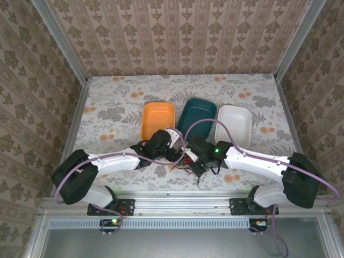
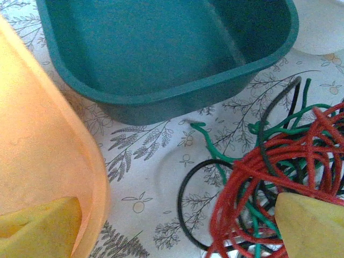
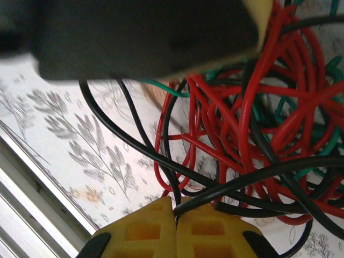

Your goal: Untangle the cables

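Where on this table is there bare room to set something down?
Bare table runs along the back wall beyond the orange tray, teal tray and white tray, and left of the orange one. Crowded: the cables in front.

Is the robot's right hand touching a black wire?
Touching. In the right wrist view the right gripper is shut, and a black cable runs straight into the seam between its jaws, pinched there.
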